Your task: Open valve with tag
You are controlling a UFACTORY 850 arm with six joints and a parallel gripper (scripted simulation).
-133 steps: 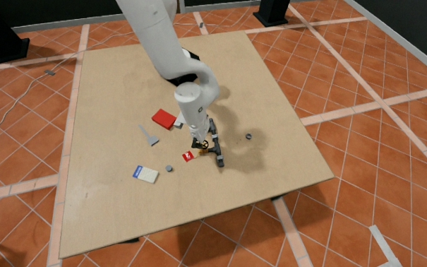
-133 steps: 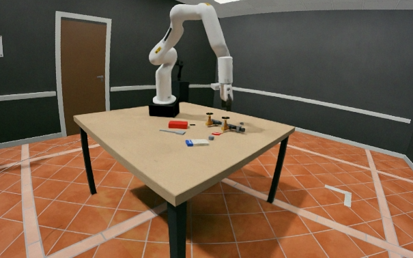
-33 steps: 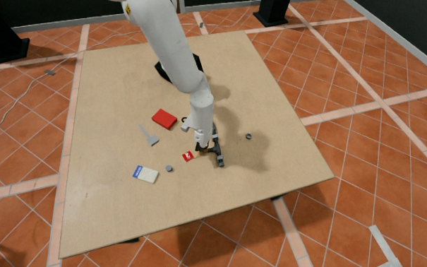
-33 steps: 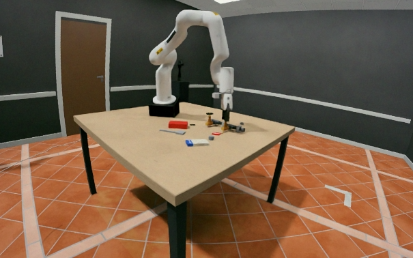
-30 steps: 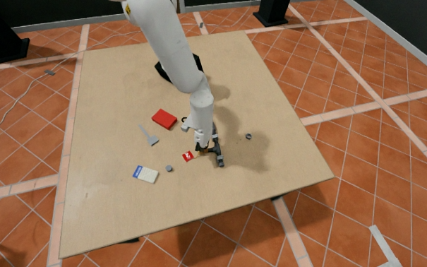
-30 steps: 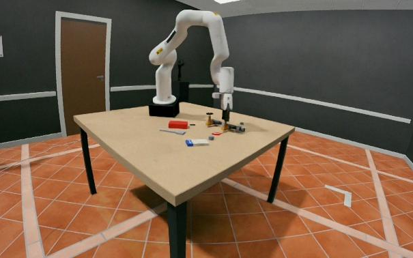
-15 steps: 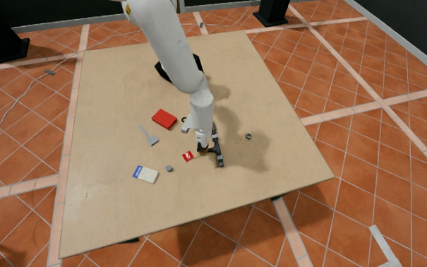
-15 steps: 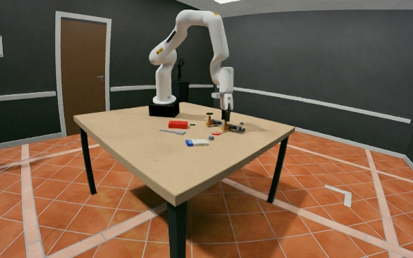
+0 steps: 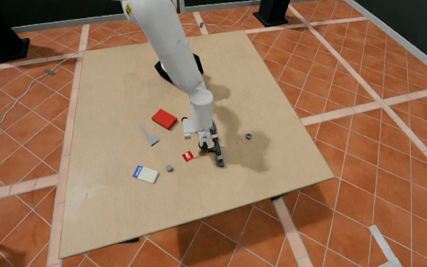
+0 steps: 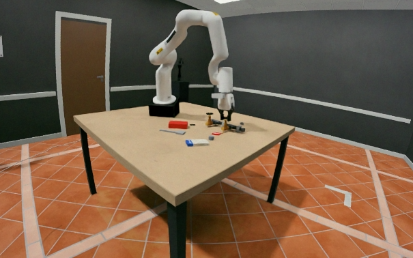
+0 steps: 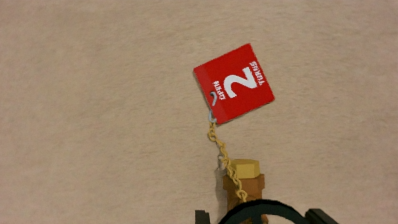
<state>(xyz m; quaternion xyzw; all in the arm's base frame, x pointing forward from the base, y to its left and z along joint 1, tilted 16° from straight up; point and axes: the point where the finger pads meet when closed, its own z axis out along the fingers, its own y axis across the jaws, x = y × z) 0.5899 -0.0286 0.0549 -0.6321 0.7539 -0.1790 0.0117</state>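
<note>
A red tag reading "OPEN 2 TURNS" lies flat on the table. A gold chain joins it to a brass valve. The valve's black handwheel shows at the bottom edge of the wrist view. My gripper is open just above that handwheel, with a dark finger on each side. In the top view the gripper points straight down over the grey pipe, next to the tag. A second brass valve with a black wheel stands further back on the pipe, apart from my fingers.
A red block, a grey scraper, a white card with a blue end and two small grey cylinders lie around the pipe. The arm's black base stands at the far side of the table.
</note>
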